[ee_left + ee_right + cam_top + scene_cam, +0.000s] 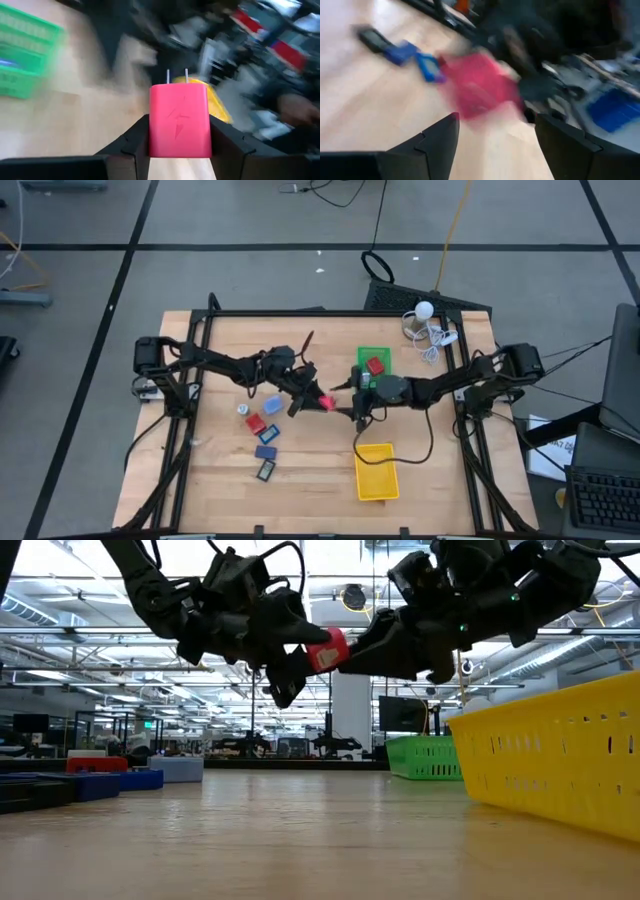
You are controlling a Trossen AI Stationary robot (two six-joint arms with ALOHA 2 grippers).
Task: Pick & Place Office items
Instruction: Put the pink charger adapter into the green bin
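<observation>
Left gripper (312, 395) mid-table, raised off the light wooden tabletop (310, 480), fingers clamped partway on a red plastic wall-charger block with two metal prongs (180, 120); left wrist view shows the charger wedged between the two dark fingers (127, 145), prongs pointing away from the wrist, lightning-bolt mark on its face. Same red charger in high view (325, 402) sits between the two arms' tips, in low view (326, 650) it hangs well above the table

Right gripper (352, 398) just beside the charger from the other side, also raised; its fingers (432, 142) stand wide apart with nothing between them, the blurred red charger (480, 87) just ahead of the gap

Green plastic mesh tray (362, 356) behind the right gripper, holds a small red item (376, 365). Yellow plastic mesh tray (390, 480) nearer the front edge, close up at right in low view (560, 760)

Remaining office items lie loose on the table under and in front of the left arm: light blue piece (271, 404), whitish round piece (242, 409), flat red piece (256, 423), blue piece (269, 434), dark navy rectangle (266, 451), another dark rectangle (266, 470) nearest the front

White cable bundle with a round white bulb-like object (428, 320) at the far right corner of the table
</observation>
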